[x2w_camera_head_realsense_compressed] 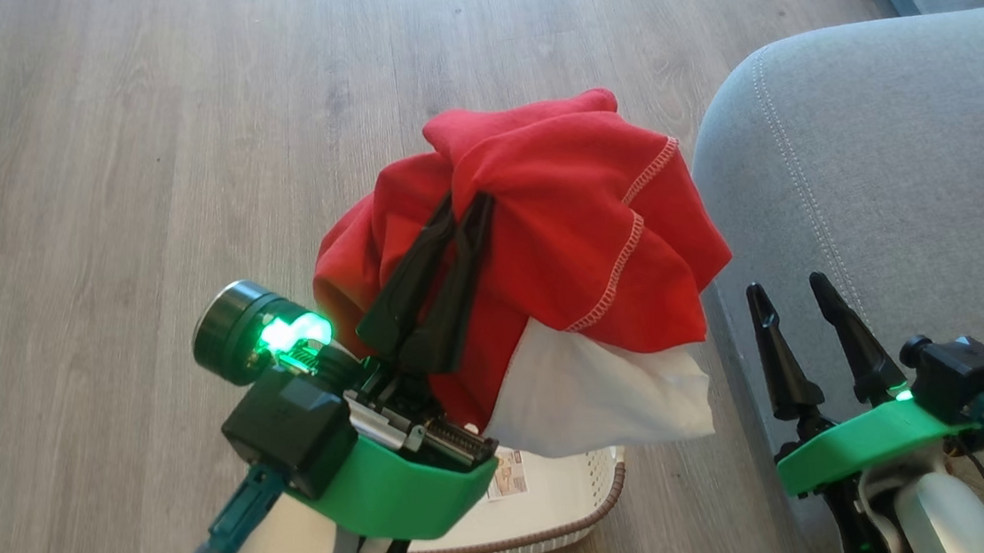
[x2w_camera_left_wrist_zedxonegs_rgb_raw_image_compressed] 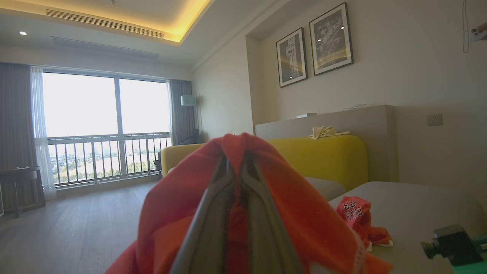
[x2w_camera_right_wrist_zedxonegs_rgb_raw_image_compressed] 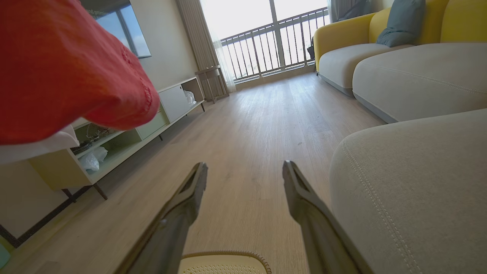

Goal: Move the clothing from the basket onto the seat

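Red soft fabric garment with white trim (x2w_camera_head_realsense_compressed: 576,216) hangs clamped in left gripper (x2w_camera_head_realsense_compressed: 466,200), up above cream perforated plastic basket (x2w_camera_head_realsense_compressed: 556,502). Basket's label sticker (x2w_camera_head_realsense_compressed: 507,476): print illegible. Right gripper (x2w_camera_head_realsense_compressed: 787,286) jaws apart, empty, beside grey upholstered seat (x2w_camera_head_realsense_compressed: 873,154). Second red garment (x2w_camera_left_wrist_zedxonegs_rgb_raw_image_compressed: 355,213) lies on seat, reads "BULLS 23", upside down in left wrist view.

Reading "BULLS 23" in black-and-white lettering, upside down in the left wrist view, on the red jersey (x2w_camera_left_wrist_zedxonegs_rgb_raw_image_compressed: 355,213) lying crumpled on the grey seat (x2w_camera_left_wrist_zedxonegs_rgb_raw_image_compressed: 418,205). Bearing print too small to make out on the label sticker (x2w_camera_head_realsense_compressed: 507,476) of the basket (x2w_camera_head_realsense_compressed: 596,503).
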Available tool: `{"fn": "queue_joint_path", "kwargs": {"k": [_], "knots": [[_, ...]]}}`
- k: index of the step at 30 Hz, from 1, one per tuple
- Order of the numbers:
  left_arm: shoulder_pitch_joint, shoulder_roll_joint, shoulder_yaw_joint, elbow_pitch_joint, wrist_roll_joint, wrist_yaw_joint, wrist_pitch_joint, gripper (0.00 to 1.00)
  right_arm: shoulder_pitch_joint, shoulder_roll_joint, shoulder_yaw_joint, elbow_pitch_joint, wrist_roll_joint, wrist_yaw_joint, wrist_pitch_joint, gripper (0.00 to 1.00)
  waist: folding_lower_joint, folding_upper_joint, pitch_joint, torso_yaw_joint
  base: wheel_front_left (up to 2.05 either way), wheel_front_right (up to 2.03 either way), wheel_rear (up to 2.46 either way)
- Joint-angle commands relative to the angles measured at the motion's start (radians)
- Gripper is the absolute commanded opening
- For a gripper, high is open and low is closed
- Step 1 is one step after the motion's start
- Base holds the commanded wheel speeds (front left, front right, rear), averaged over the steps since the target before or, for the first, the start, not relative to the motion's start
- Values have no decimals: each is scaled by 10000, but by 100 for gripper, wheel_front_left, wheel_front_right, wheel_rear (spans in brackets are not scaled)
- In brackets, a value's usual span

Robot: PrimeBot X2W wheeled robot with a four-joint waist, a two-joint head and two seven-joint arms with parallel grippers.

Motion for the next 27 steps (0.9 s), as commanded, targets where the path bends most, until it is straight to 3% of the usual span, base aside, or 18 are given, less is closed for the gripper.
{"fn": "queue_joint_path", "kwargs": {"k": [1,11,18,27], "knots": [[-461,66,310,-294,-32,-50,-93,0,-183,44,187,-292,-68,-2,-51,100,1,0,0,1,0,0,0],[-368,66,336,-27,25,-80,-93,0,-85,-230,162,-605,-54,-2,-51,100,1,0,29,-107,0,0,0],[-387,66,386,166,57,13,-93,0,59,-1483,764,-1585,-436,-2,-51,100,1,0,78,-255,0,0,0],[-321,66,411,259,56,58,-93,0,203,-3172,2343,-3548,268,-2,-51,100,1,0,36,-352,0,0,0]]}}
